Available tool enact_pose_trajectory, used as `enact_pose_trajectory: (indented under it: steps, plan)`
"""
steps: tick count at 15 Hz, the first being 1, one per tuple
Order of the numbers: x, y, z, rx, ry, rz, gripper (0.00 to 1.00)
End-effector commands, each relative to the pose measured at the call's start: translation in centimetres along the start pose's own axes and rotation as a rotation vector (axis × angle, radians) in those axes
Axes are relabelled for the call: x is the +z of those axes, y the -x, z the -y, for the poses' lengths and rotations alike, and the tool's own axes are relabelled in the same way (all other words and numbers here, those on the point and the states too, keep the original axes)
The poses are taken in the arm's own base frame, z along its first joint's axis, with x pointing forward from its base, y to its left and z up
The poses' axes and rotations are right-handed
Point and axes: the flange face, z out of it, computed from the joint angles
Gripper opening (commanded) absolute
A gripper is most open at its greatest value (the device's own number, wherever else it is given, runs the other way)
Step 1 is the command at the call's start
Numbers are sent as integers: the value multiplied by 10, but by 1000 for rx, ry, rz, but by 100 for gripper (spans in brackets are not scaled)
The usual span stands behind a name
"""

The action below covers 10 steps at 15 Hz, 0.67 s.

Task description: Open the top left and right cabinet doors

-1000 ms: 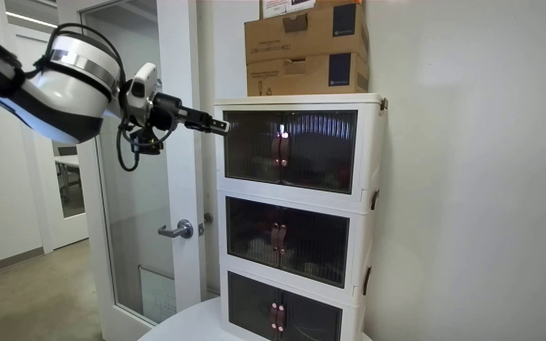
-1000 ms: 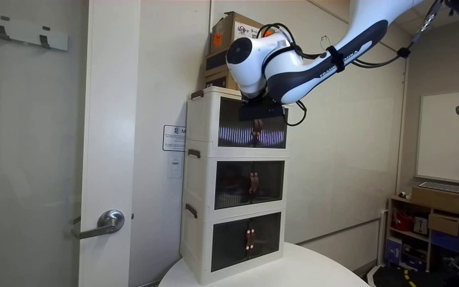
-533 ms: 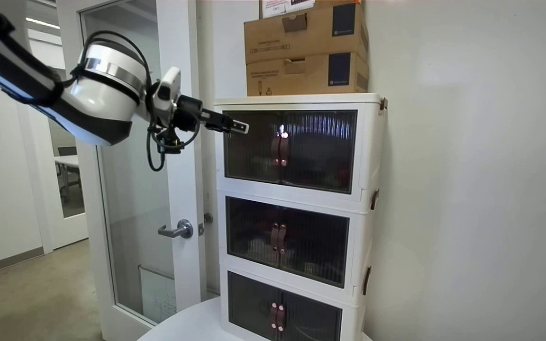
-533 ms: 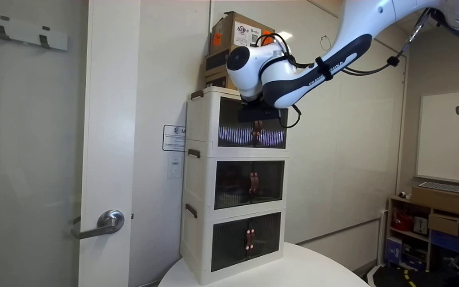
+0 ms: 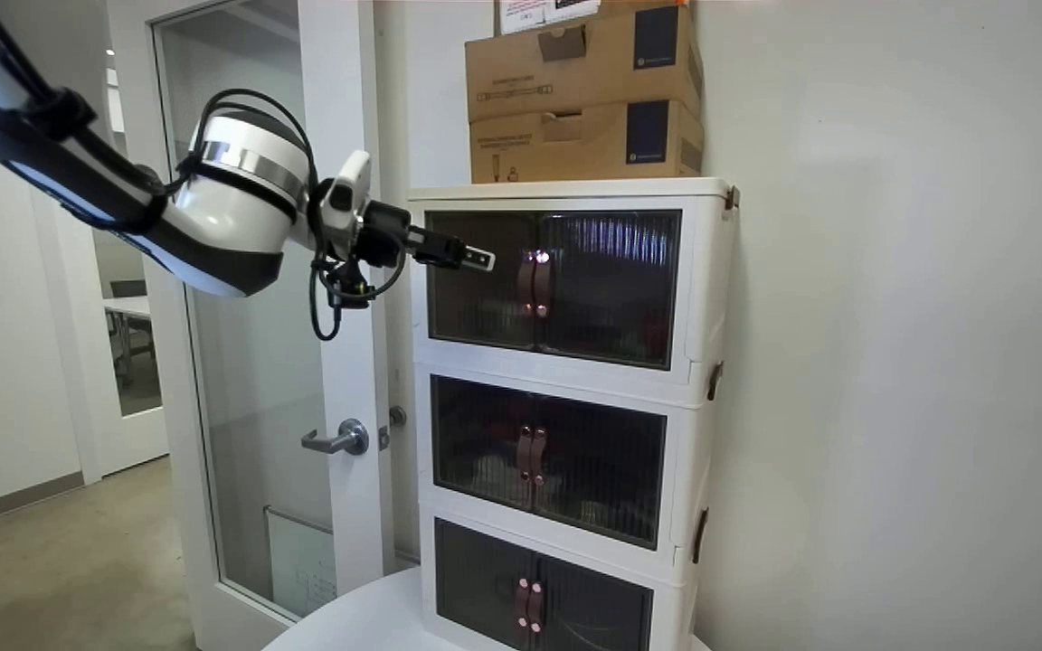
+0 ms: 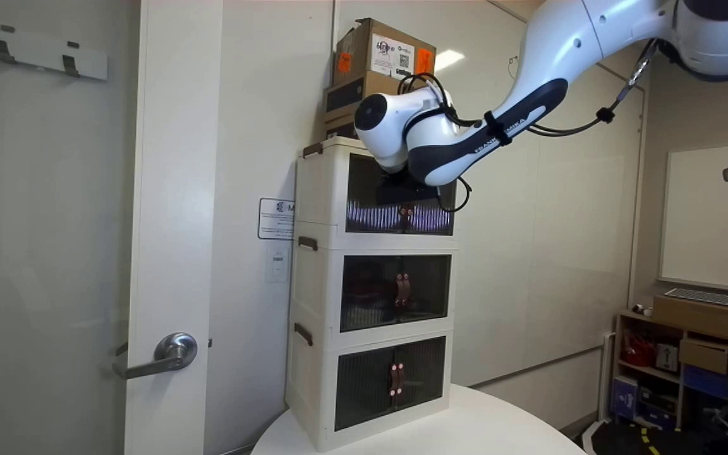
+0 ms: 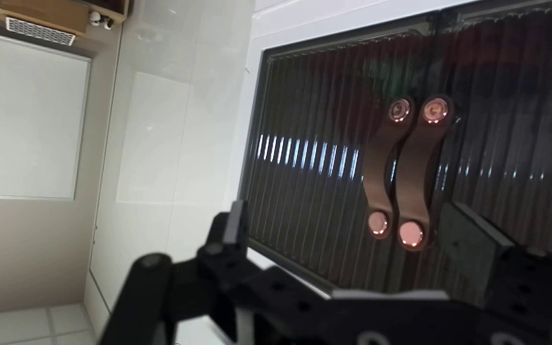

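Two dark ribbed see-through panels, the top left cabinet door (image 5: 476,303) and the top right cabinet door (image 5: 616,294), sit closed in the white cabinet's top tier. Brown strap handles with copper studs hang side by side at their meeting edge: the left door's handle (image 7: 415,177) and the right door's handle (image 7: 377,172). The wrist view is upside down, so the right door lies on its left. My gripper (image 7: 345,215) is wide open and holds nothing. Both handles appear between its fingers, nearer the right-hand finger (image 7: 472,244); how far beyond is unclear. In an exterior view the arm hides the fingertips.
Cardboard boxes (image 5: 575,99) are stacked on the cabinet. Below are two more tiers with dark door pairs (image 5: 548,461). The cabinet stands on a round white table (image 6: 484,423). A glass room door with a metal handle (image 5: 340,438) is beside it.
My gripper has moved right and slightly down in an exterior view, to stand in front of the top left door. The arm has lowered. Both doors have stayed put.
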Motion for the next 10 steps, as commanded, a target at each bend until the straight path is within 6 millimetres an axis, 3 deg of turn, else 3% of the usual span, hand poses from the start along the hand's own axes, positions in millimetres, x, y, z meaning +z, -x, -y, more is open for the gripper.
enact_pose_trajectory:
  steps: [1,7,10]
  plan:
    - [2,-5,10,-7,39,9,100]
    - [5,-8,18,-1,34,28,100]
    - [3,-3,13,4,29,42,100]
